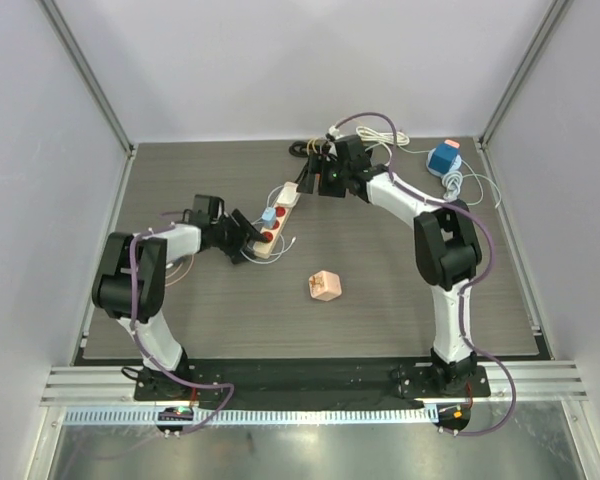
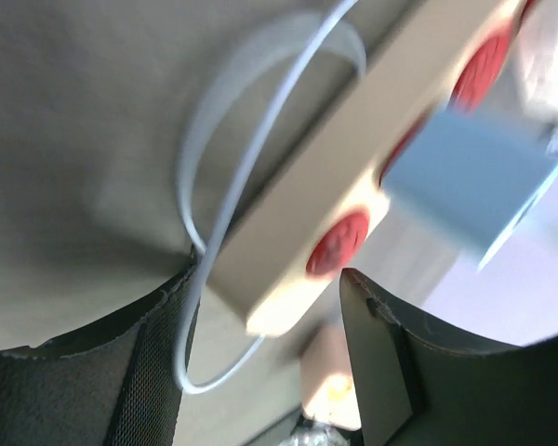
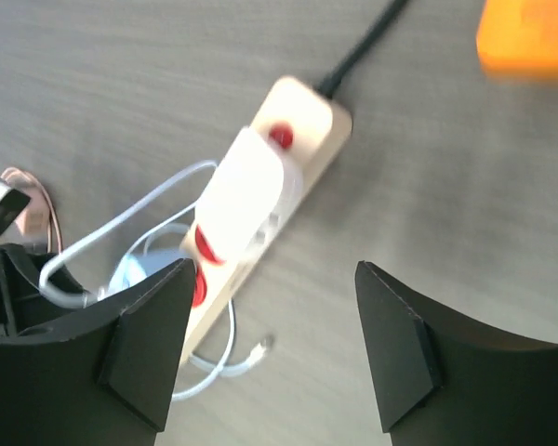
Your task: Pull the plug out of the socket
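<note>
Jaws apart on both: your left gripper (image 2: 265, 283) straddles the strip (image 2: 353, 158) end, grip unclear; right gripper (image 3: 272, 269) empty. Pin strip, pull white plug (image 3: 246, 186) straight.

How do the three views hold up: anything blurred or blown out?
Top external: sharp and evenly lit, the power strip readable. Left wrist: soft throughout, the blue plug smeared, right edge washed out by glare. Right wrist: mildly blurred, the white adapter overexposed, the orange object at the top corner out of focus.
</note>
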You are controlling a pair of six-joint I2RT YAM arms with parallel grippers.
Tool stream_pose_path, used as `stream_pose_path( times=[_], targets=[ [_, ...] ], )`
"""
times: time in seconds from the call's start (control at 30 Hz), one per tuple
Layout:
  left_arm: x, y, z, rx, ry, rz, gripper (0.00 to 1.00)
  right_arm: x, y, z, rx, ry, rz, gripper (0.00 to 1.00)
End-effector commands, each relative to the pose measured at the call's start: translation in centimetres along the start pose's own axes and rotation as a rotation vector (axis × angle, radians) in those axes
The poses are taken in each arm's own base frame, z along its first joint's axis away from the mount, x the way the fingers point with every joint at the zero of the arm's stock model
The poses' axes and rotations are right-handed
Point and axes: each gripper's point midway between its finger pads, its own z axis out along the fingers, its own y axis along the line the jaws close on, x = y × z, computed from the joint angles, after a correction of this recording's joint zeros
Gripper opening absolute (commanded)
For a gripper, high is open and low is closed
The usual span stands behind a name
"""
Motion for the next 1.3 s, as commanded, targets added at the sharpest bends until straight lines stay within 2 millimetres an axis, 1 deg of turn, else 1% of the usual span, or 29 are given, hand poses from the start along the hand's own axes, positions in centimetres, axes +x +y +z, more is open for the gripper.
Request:
stream_pose_path(
  times=[0.0,0.07,0.1,0.13,0.17,0.2,0.23,0.27,0.3,0.33,0.43,0.47,0.5,0.53,0.57,0.6,0.63,0.67,0.7,0.77,0.8,0.83,0.9,0.93,0.97,1.0,1.03,1.1,1.27],
  targets=[
    [2.5,1.1,0.2,0.026,0.006,-0.043,0.63,0.9,0.3,-2.4,-0.003,-0.026,-0.028,0.77],
    [2.5,0.5,-0.4,0.042,0.001,-0.028,0.63,0.3,0.9,-3.7,-0.024,-0.054,-0.025,0.78],
    [1.7,-0.5,-0.8,0.048,-0.021,-0.008,0.63,1.2,0.4,-3.7,-0.019,-0.039,-0.001,0.78],
    [1.0,-1.0,-1.2,0.046,-0.041,0.034,0.64,0.7,1.1,-4.1,-0.052,-0.06,0.003,0.78],
    [0.8,-1.1,-1.8,0.021,-0.044,0.043,0.64,0.7,1.0,-4.1,-0.067,-0.065,0.019,0.78],
    [0.2,-1.5,-2.1,0.013,-0.065,0.062,0.64,1.2,0.9,-4.0,-0.087,-0.056,0.04,0.78],
    [-1.4,-3.0,-2.7,0.026,-0.111,0.099,0.64,1.2,1.2,-3.9,-0.11,-0.055,0.073,0.75],
    [-2.3,-3.3,-3.3,0.026,-0.133,0.097,0.63,0.9,2.0,-3.6,-0.162,-0.063,0.079,0.74],
    [-3.2,-3.7,-3.9,0.03,-0.156,0.099,0.61,1.1,1.8,-3.4,-0.174,-0.062,0.095,0.73],
    [-4.1,-4.5,-4.5,0.046,-0.181,0.102,0.56,0.4,2.4,-3.4,-0.204,-0.09,0.114,0.72],
    [-6.3,-4.8,-5.8,0.049,-0.239,0.061,0.5,0.3,2.6,-3.1,-0.24,-0.103,0.147,0.71],
    [-7.6,-5.3,-6.2,0.074,-0.284,0.044,0.49,-0.1,2.8,-3.0,-0.256,-0.119,0.163,0.71],
    [-8.1,-5.8,-6.3,0.095,-0.295,0.043,0.48,-0.1,2.8,-2.6,-0.265,-0.117,0.172,0.71],
    [-8.7,-5.7,-5.4,0.1,-0.287,0.035,0.44,-0.4,2.9,-2.3,-0.279,-0.126,0.18,0.71],
    [-9.2,-8.0,-5.7,0.162,-0.259,0.067,0.42,-0.6,2.9,-2.1,-0.288,-0.123,0.203,0.71],
    [-9.2,-8.9,-5.0,0.187,-0.212,0.077,0.38,-0.5,3.0,-1.5,-0.303,-0.11,0.211,0.71],
    [-9.1,-8.5,-3.1,0.186,-0.148,0.066,0.3,-0.6,3.0,-1.2,-0.313,-0.112,0.219,0.71],
    [-9.0,-9.1,-2.5,0.209,-0.108,0.067,0.26,-0.6,3.1,-1.0,-0.319,-0.109,0.228,0.71],
    [-9.1,-10.3,-2.7,0.241,-0.085,0.064,0.25,-0.7,3.0,-0.7,-0.323,-0.108,0.243,0.71],
    [-9.2,-10.9,-1.8,0.256,-0.087,0.087,0.24,-0.6,2.8,0.0,-0.332,-0.105,0.258,0.7],
    [-9.3,-11.8,-1.8,0.274,-0.086,0.117,0.23,-0.6,2.9,0.1,-0.338,-0.105,0.268,0.69],
    [-9.1,-12.3,-1.4,0.284,-0.076,0.138,0.21,-0.3,2.7,0.6,-0.34,-0.099,0.275,0.66],
    [-8.2,-12.5,0.2,0.283,-0.025,0.153,0.17,-0.4,2.6,0.9,-0.343,-0.099,0.286,0.61],
    [-8.0,-13.5,0.3,0.3,-0.004,0.168,0.1,-0.2,2.5,1.2,-0.35,-0.097,0.294,0.55],
    [-7.0,-13.2,1.0,0.274,0.034,0.161,0.07,-0.3,2.6,1.3,-0.357,-0.099,0.296,0.54],
    [-6.6,-12.9,1.9,0.261,0.053,0.163,0.05,-0.3,2.5,1.4,-0.363,-0.102,0.3,0.53],
    [-6.1,-13.3,2.3,0.259,0.054,0.191,0.03,-0.3,2.5,1.5,-0.366,-0.102,0.301,0.53],
    [-5.5,-12.9,3.3,0.234,0.07,0.202,0.0,-0.2,2.4,1.8,-0.369,-0.096,0.302,0.54],
    [-5.1,-11.4,4.6,0.159,0.084,0.191,0.0,-0.1,2.2,2.2,-0.378,-0.098,0.325,0.54]
  ],
)
